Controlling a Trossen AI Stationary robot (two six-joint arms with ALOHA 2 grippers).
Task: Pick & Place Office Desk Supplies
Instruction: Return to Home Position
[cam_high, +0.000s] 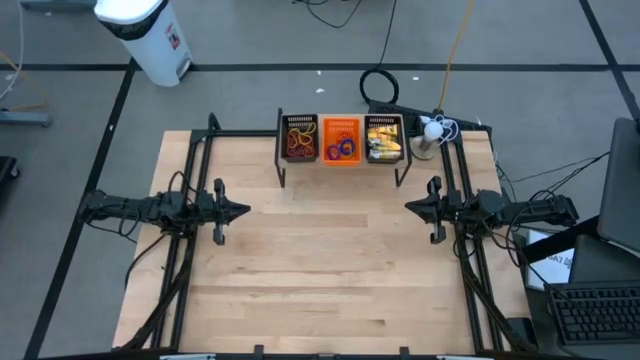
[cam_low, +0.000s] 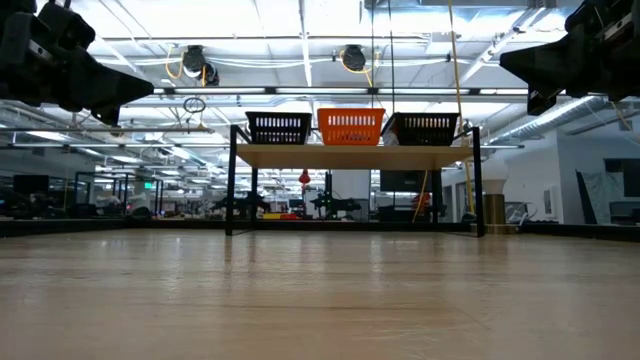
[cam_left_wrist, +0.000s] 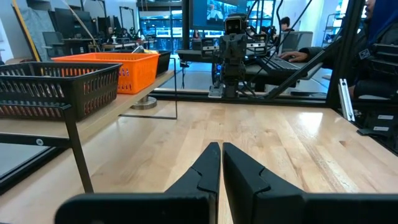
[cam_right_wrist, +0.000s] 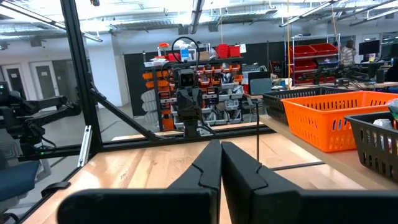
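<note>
The office desk supplies lie in three baskets on a raised shelf (cam_low: 350, 155) at the table's far edge. Orange-red rubber bands fill the left black basket (cam_high: 300, 138). Blue and purple rings sit in the orange basket (cam_high: 341, 142). Yellow-and-white pieces are in the right black basket (cam_high: 384, 140). My left gripper (cam_high: 243, 210) hovers at the table's left side, shut and holding nothing, its fingers (cam_left_wrist: 211, 163) pointing level toward the right. My right gripper (cam_high: 410, 207) hovers at the right side, shut and holding nothing, and points toward the left.
The shelf stands on thin black legs (cam_left_wrist: 78, 155) above the wooden tabletop (cam_high: 330, 270). A white lamp-like device (cam_high: 430, 135) stands at the shelf's right end. A white bin (cam_high: 148, 35) is on the floor beyond the table. People sit at desks in the room behind (cam_left_wrist: 292, 53).
</note>
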